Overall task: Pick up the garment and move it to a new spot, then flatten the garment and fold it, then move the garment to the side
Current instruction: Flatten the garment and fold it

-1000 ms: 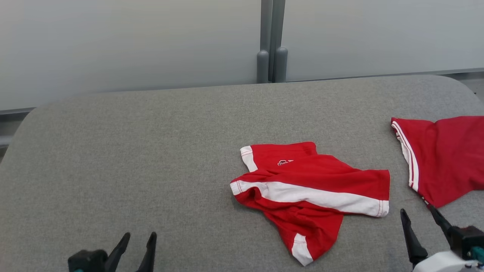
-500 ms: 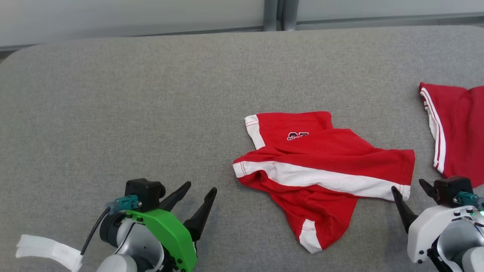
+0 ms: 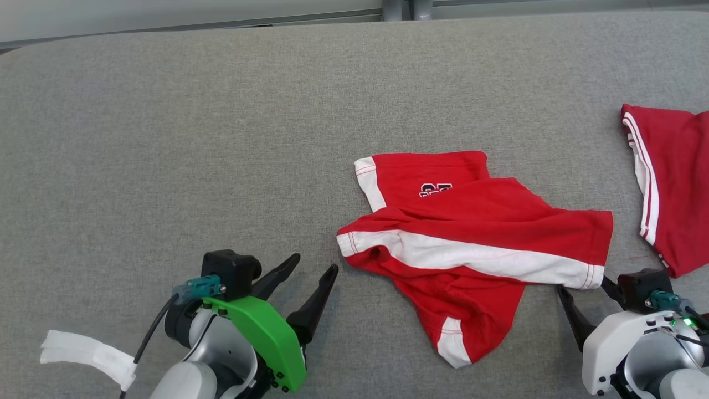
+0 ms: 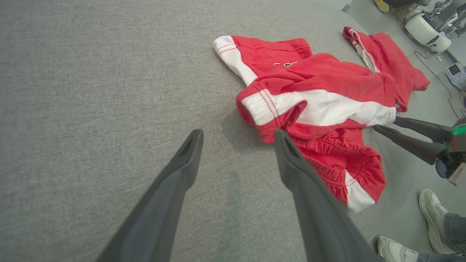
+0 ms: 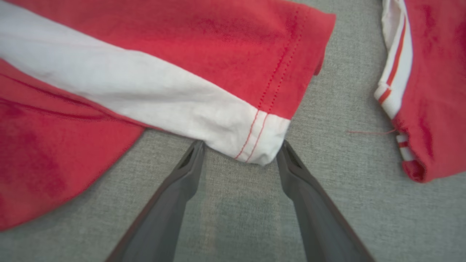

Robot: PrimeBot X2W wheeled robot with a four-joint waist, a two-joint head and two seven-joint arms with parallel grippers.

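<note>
The right gripper (image 5: 241, 143), fingers spread, flanks the white hem corner of the red garment (image 3: 476, 238). The left gripper (image 3: 315, 261), also spread, sits just beside the opposite end. The rumpled soft jersey, white stripe running left to right, lies right of centre on the grey woven table (image 3: 166, 138). There is bare room leftward, and a second red piece (image 3: 673, 183) lies near the right edge.
</note>
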